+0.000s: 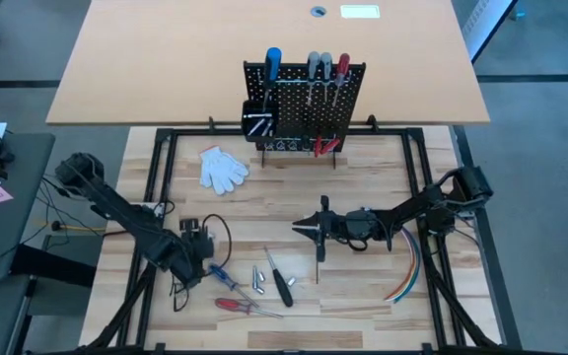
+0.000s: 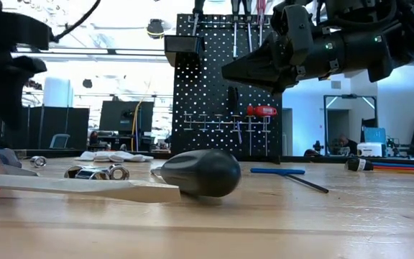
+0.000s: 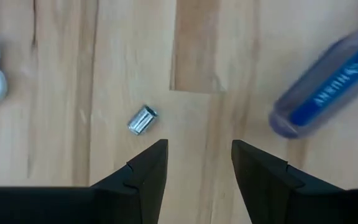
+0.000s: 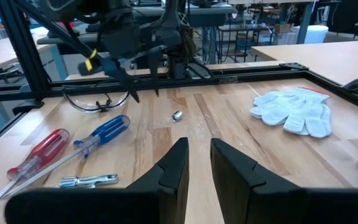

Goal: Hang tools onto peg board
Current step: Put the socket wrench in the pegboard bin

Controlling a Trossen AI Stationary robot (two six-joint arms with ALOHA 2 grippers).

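While empty, left gripper (image 3: 194, 165) fingers parted above silver bit (image 3: 143, 119), blue screwdriver (image 3: 328, 87) beside.

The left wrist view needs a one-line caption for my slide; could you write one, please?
Left gripper open and empty above the wooden table, between a small silver bit and a blue-handled screwdriver.

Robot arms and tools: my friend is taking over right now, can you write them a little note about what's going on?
Left gripper: open, empty, low over the table near a silver bit and the blue screwdriver.
Right gripper: fingers slightly apart, nothing between them, raised mid-table.
Done: several screwdrivers and red-handled pliers already hang on the peg board.
Left: on the table, the blue screwdriver, red screwdriver, black screwdriver, blue T-handle key and silver bits.
The white glove stays put.
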